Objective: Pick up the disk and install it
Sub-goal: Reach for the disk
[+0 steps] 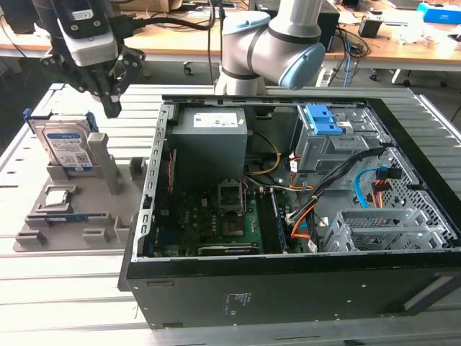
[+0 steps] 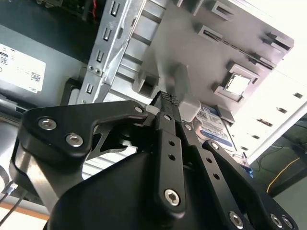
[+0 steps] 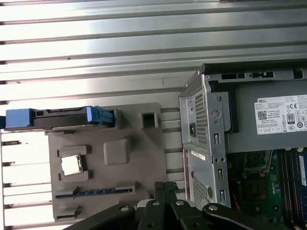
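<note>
Progress first, judged from the layout: barely begun. Nearest in the exterior view, the slatted aluminium surface [image 1: 65,288] and the black side wall of the open computer case [image 1: 288,288]. Just behind that wall, a perforated sheet-metal drive cage [image 1: 382,227] with no drive seen inside, so nothing installed yet. Farther back, at the exterior view's left of the case, a grey holder tray [image 1: 90,189] with the disk [image 1: 67,148] standing on edge in a slot at its far end, label toward the camera, untouched. Above the tray and just to the exterior view's right of the disk, the fingers [image 1: 110,101] pressed together with nothing between them, clear of the disk, hanging over a tall tray post [image 1: 108,162]. Pick-up and installation both left to do.

Materials, same order.

- **Surface:** bright ribbed metal with long parallel grooves.
- **Case:** matt black outside, bare grey punched sheet within. Green circuit board [image 1: 209,223] on its floor, bundled orange and black cables [image 1: 302,216], blue plastic latch [image 1: 323,119] on the upper bay, large grey power-supply box [image 1: 209,137] at the back.
- **Tray:** dull grey plastic with blocky ribs and pockets, one pocket holding a small square silver chip [image 1: 57,198].
- **Disk:** flat silver rectangle with a white-and-blue label and blue plastic side rails. In the first wrist view, the disk [image 3: 57,117] edge-on.
- **Fingers:** black metal links with silver screw heads. In the second wrist view, a knurled pad [image 2: 168,99] at the tip.

Beyond, a glossy grey-and-blue robot arm [image 1: 266,43], then wooden desks [image 1: 403,47] strewn with cables.
</note>
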